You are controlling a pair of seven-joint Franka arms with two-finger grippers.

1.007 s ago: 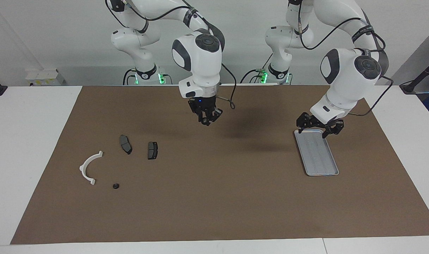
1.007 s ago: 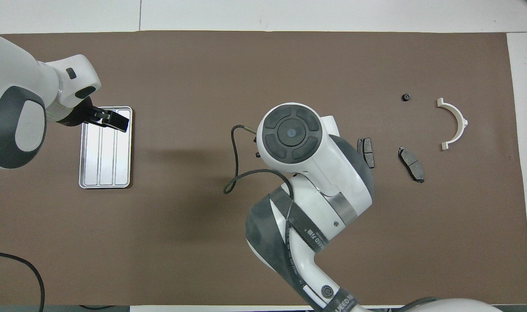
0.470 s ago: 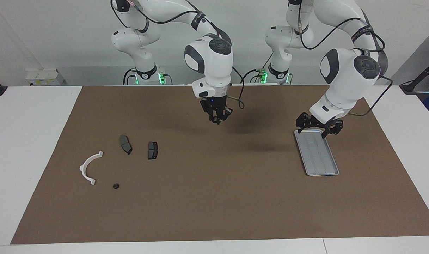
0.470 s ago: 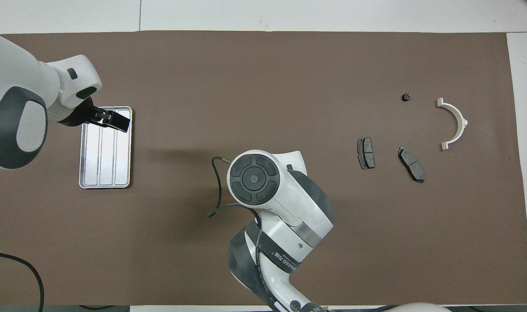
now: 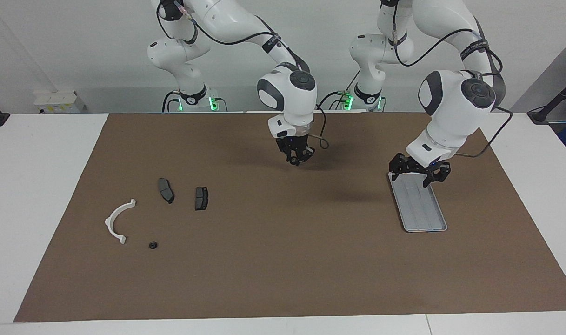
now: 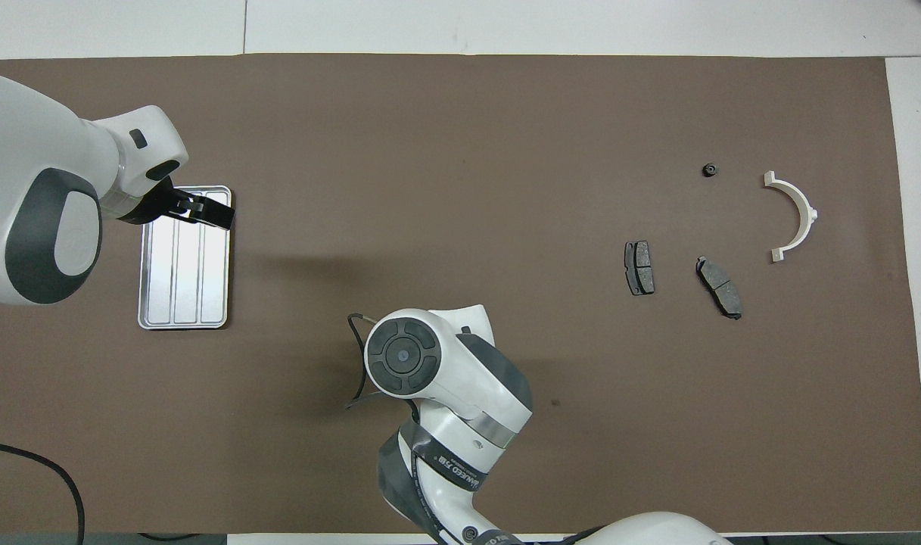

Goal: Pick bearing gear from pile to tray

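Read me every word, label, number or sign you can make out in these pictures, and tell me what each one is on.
Black band around the right arm: white lettering, too blurred to read.
Black band around the left arm: white lettering, too small to read.
Ribbed silver-grey metal tray: no text visible.
Pile of small scattered parts: no text visible.
Brown table mat: no text visible.

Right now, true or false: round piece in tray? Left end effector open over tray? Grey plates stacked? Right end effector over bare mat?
1. The black round piece lies in the tray. False: the black round piece lies on the mat beside the white bracket.
2. The left end effector is open over the tray. True.
3. The grey plates are stacked. False: the dark grey plates lie apart.
4. The right end effector is over bare mat. True.
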